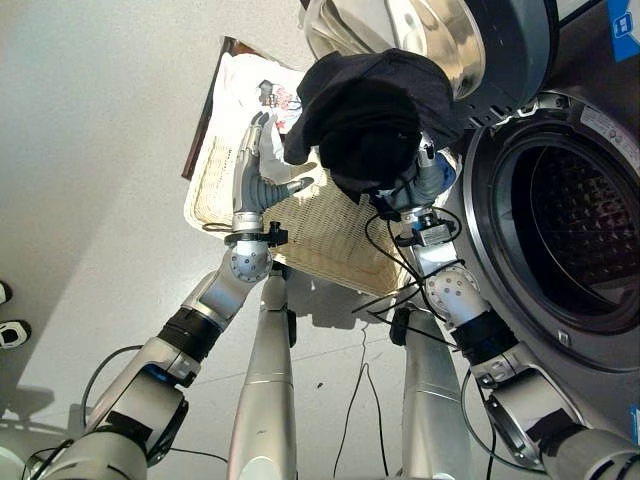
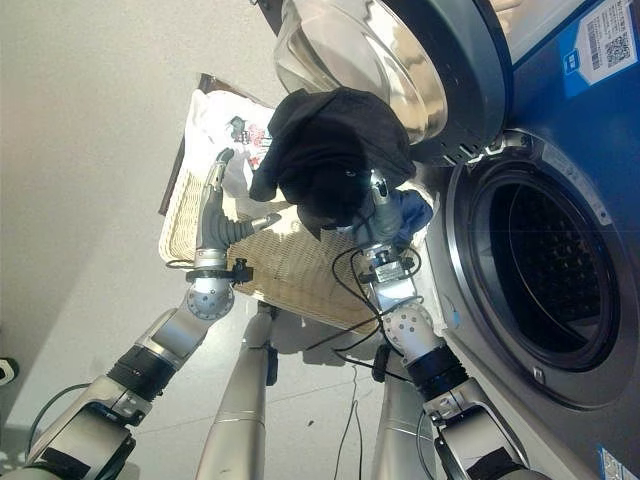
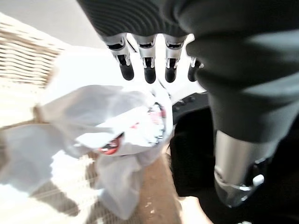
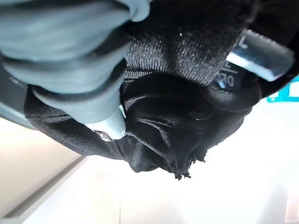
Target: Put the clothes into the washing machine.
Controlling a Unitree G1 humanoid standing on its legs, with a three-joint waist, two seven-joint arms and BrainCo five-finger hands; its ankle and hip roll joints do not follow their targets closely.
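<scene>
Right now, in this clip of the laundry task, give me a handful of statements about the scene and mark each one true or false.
1. The right hand holds a black garment lifted above the basket. True.
2. The washing machine door is closed. False: it is swung open and the drum opening is exposed.
3. The left hand is clamped on the white garment. False: its fingers are straight, held over the basket, gripping nothing.
4. A white garment with a printed picture lies in the wicker basket. True.
5. The black garment is already inside the drum. False: it hangs outside, beside the opening.
</scene>
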